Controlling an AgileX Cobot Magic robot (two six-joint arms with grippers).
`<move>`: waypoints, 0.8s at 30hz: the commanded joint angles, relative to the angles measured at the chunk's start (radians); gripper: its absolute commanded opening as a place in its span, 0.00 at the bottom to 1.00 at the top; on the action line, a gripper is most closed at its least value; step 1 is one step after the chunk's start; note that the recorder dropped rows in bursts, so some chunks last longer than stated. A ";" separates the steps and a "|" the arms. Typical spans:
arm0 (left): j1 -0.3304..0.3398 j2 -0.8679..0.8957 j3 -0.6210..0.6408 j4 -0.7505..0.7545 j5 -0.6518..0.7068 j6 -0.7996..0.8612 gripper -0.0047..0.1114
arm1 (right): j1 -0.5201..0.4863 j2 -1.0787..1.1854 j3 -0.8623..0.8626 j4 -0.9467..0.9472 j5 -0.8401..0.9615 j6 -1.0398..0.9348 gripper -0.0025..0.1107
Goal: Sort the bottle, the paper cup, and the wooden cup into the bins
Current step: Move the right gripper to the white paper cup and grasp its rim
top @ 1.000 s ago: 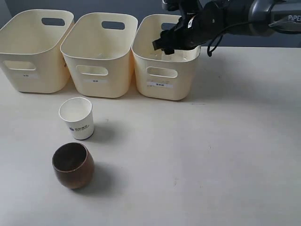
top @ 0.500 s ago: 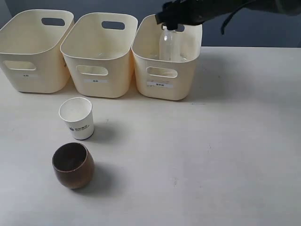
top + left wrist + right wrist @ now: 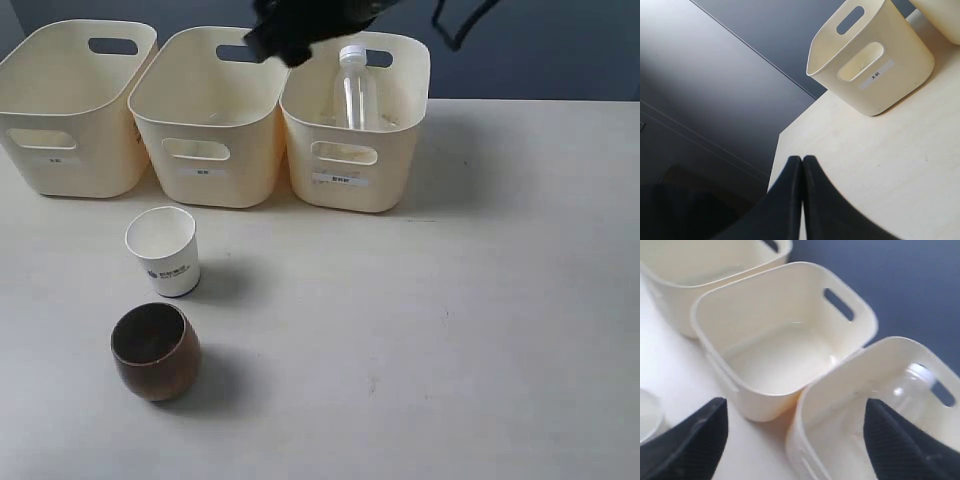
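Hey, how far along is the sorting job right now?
One of three looks done: the bottle stands in the right bin. Nothing is in hand; the right claw is open and empty above the bins, and the left claw is shut over bare table. Left to do: the paper cup and wooden cup sit on the table.

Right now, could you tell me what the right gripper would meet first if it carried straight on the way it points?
Probably the middle bin: the right gripper hangs open above its near rim, though depth is unclear.
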 commanded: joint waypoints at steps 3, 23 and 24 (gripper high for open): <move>-0.001 0.003 -0.003 0.002 -0.013 -0.008 0.04 | 0.138 0.031 -0.005 0.172 -0.003 -0.216 0.65; -0.001 0.003 -0.003 0.002 -0.013 -0.008 0.04 | 0.217 0.478 -0.254 0.549 -0.002 -0.554 0.65; -0.001 0.003 -0.003 0.002 -0.013 -0.008 0.04 | 0.222 0.496 -0.272 0.549 0.002 -0.554 0.65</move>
